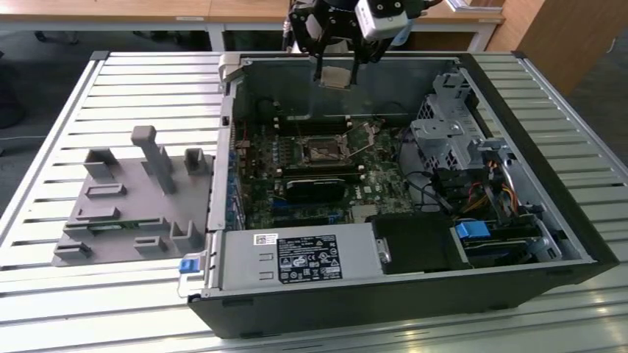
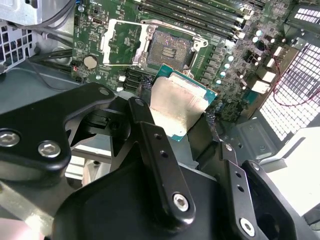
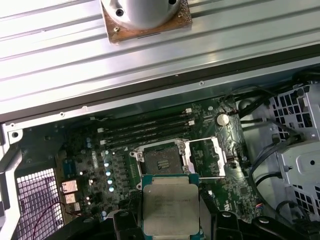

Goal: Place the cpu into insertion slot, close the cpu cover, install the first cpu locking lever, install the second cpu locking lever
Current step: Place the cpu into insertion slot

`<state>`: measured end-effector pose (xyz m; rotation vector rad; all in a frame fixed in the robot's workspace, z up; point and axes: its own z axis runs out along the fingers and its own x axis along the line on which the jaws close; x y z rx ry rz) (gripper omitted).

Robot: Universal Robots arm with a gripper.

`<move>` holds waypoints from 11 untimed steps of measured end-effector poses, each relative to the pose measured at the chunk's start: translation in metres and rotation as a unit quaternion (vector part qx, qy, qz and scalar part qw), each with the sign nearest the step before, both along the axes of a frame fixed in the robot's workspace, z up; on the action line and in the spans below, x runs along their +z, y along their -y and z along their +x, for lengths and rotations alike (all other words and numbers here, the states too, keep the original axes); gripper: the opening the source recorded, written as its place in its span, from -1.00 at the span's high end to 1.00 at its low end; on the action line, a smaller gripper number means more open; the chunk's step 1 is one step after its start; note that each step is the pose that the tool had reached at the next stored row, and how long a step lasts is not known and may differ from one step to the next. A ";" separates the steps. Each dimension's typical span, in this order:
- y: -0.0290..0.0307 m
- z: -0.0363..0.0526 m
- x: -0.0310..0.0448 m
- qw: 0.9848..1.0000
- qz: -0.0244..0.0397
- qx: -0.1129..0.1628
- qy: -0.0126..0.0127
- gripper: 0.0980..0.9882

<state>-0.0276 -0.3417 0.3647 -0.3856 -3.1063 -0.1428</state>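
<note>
My gripper (image 1: 337, 73) hangs above the far wall of the open computer case, shut on the cpu (image 1: 336, 76). The cpu is a thin square chip with a pale silvery face and a green rim, seen in both wrist views (image 2: 179, 106) (image 3: 170, 205) between the black fingers (image 2: 156, 150). The insertion slot (image 1: 322, 151) lies on the green motherboard below, a square socket with a dark centre and a silvery frame. Its cover (image 3: 209, 157) is swung open beside it. In both wrist views the slot (image 2: 167, 47) (image 3: 160, 160) lies bare, well under the held chip.
A black heatsink-like block (image 1: 316, 187) sits next to the slot. Drive cages and cables (image 1: 461, 147) stand at the exterior view's right, a power supply (image 1: 304, 257) at the front. A grey fixture plate (image 1: 137, 195) lies on the slatted table at the left.
</note>
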 end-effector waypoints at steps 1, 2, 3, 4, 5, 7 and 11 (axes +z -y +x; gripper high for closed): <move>0.0000 0.0000 0.0000 1.000 0.000 -0.001 0.000 0.00; 0.0000 0.0000 0.0000 1.000 0.000 -0.003 0.000 0.00; 0.0000 0.0000 0.0000 1.000 0.000 -0.004 0.000 0.00; 0.0000 0.0000 0.0000 1.000 0.000 -0.005 0.000 0.00; 0.0000 0.0000 0.0000 1.000 0.000 -0.007 0.000 0.00; 0.0000 0.0000 0.0000 1.000 0.000 -0.009 0.000 0.00; 0.0000 0.0000 0.0000 1.000 0.000 -0.014 0.000 0.00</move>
